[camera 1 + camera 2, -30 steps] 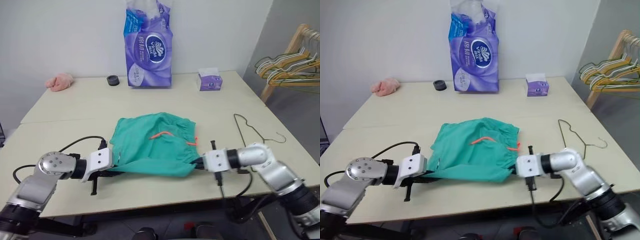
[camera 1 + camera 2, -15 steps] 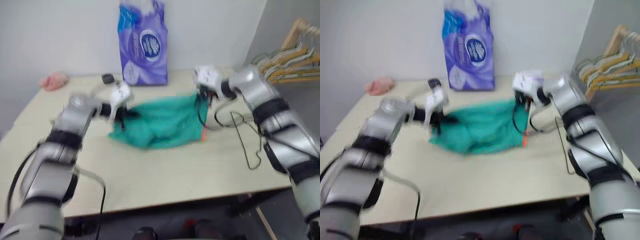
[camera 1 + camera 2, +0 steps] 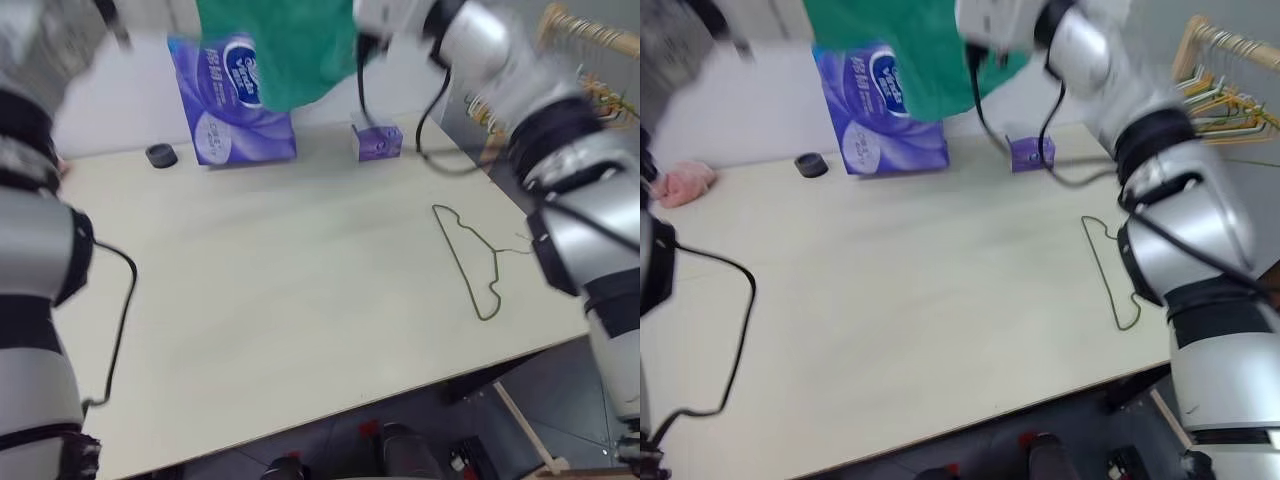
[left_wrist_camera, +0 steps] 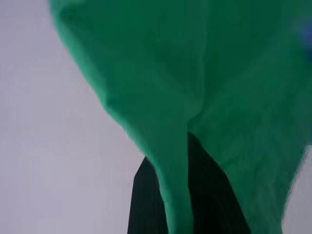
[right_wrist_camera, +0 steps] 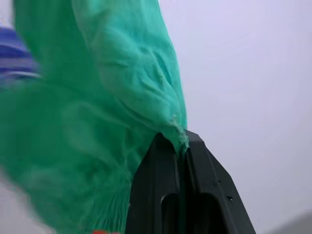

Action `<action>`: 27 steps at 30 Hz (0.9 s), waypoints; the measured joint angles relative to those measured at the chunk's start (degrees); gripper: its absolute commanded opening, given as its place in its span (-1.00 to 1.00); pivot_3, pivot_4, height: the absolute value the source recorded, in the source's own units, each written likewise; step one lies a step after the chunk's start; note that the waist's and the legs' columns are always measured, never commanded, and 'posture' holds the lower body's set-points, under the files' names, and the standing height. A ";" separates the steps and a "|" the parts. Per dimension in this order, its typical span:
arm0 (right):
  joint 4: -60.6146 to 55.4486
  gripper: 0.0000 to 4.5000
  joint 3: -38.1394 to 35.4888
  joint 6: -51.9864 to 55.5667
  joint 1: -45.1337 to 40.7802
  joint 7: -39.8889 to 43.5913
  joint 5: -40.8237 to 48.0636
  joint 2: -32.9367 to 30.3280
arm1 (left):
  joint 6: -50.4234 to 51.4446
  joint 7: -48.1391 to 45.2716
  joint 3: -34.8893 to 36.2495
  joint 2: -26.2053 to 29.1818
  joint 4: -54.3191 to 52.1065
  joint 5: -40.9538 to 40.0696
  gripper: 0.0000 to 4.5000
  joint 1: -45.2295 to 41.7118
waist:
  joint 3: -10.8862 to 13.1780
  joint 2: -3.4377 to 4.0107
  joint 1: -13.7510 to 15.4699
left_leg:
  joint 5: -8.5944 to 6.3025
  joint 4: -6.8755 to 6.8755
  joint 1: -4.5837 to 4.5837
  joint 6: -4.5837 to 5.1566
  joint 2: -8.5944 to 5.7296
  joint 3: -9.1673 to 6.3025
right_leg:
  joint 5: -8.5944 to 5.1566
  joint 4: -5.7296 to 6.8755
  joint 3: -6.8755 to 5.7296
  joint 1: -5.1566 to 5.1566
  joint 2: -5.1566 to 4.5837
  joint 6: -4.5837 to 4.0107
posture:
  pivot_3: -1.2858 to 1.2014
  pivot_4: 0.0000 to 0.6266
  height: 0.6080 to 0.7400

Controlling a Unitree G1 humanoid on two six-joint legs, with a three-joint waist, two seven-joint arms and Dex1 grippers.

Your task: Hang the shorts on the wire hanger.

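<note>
- Two head views look forward and down over the table [image 3: 300, 300], sharing the wire hanger [image 3: 470, 265] and the raised shorts [image 3: 275, 50]
- Each wrist view looks along its fingers, close against green fabric

Pale bench against a plain white wall

The cream bench [image 3: 280, 300] meets the white wall [image 3: 750, 100] at its far edge; a seam runs across its top. At the right, a wooden rack [image 3: 1225, 45] carries bunched hangers [image 3: 1230, 105]. Dark grey floor [image 3: 570, 400] shows below the bench's near corner.
</note>
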 measured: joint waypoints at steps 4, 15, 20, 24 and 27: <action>-2.38 -0.98 1.38 -2.28 18.64 17.93 0.57 2.09 | -3.08 -27.06 4.36 0.05 -5.93 -10.57 -1.00 22.05 | 0.19 -0.17 -0.50 | 0.05 0.79 0.27 0.24 0.08 -0.53 | 0.20 0.16 -0.24 0.64 0.25 0.36 | 0.00 -1.00 1.00; -52.79 -0.98 0.11 11.26 48.66 46.97 17.20 -12.74 | 30.46 -58.22 16.90 17.24 -67.93 -41.11 -1.00 66.68 | -0.04 -0.29 -1.18 | -0.41 1.24 -0.21 0.10 -0.02 -1.29 | 0.18 0.27 0.07 0.25 -0.01 0.28 | -0.01 -1.00 1.00; -68.35 -0.98 -0.20 19.02 55.74 56.29 22.21 -21.84 | 41.74 -61.64 20.29 20.46 -83.19 -48.70 -1.00 74.77 | -0.08 -0.04 0.93 | -0.93 1.06 1.27 0.99 0.13 -1.12 | 0.00 -0.54 -0.12 2.02 0.42 0.40 | -0.01 -1.00 1.00; -74.71 -0.98 -0.21 23.06 61.56 59.04 23.17 -24.99 | 47.76 -61.33 21.14 20.62 -90.27 -51.56 -1.00 80.45 | -0.10 -0.05 1.67 | -0.98 1.12 1.41 1.01 0.13 -0.94 | -0.02 -0.54 -0.04 2.17 0.39 0.44 | -0.02 -1.00 1.00; -76.42 -0.98 -0.23 24.60 62.77 59.27 23.15 -25.14 | 50.99 -60.68 21.55 20.52 -93.23 -53.00 -1.00 82.44 | -0.11 -0.07 2.53 | -0.98 1.15 1.42 0.99 0.14 -0.85 | -0.01 -0.54 0.00 2.16 0.39 0.44 | -0.02 -1.00 1.00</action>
